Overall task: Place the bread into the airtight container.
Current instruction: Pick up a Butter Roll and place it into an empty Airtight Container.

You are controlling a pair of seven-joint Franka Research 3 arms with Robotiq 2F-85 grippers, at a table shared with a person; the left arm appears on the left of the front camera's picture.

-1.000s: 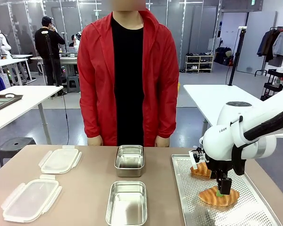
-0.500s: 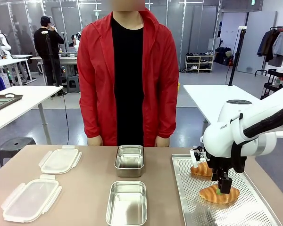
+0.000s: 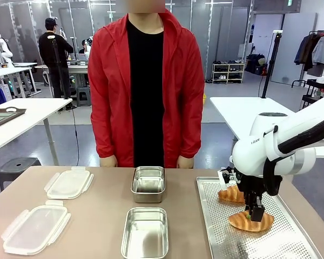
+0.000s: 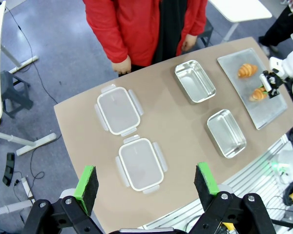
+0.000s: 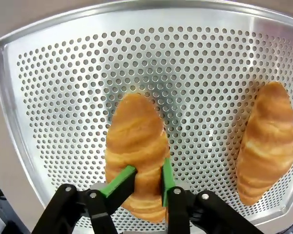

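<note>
My right gripper (image 3: pixel 254 215) is shut on a golden croissant (image 3: pixel 251 222) over the near part of the perforated metal tray (image 3: pixel 216 237). In the right wrist view the green pads (image 5: pixel 122 179) pinch the croissant's (image 5: pixel 136 139) near end, and it still rests on the tray (image 5: pixel 63 73). A second croissant (image 3: pixel 230 195) lies farther back on the tray. Two open steel containers (image 3: pixel 148 183) (image 3: pixel 145 232) stand mid-table, left of the tray. My left gripper (image 4: pixel 146 183) hangs open high above the table.
Two clear plastic lids (image 3: pixel 69 183) (image 3: pixel 36 227) lie at the table's left. A person in a red jacket (image 3: pixel 146 86) stands at the far edge, hands down near the far container. Bare tabletop lies between the lids and the containers.
My right gripper has closed on the croissant, and has otherwise hardly moved. The second croissant, the containers and the lids have not moved.
</note>
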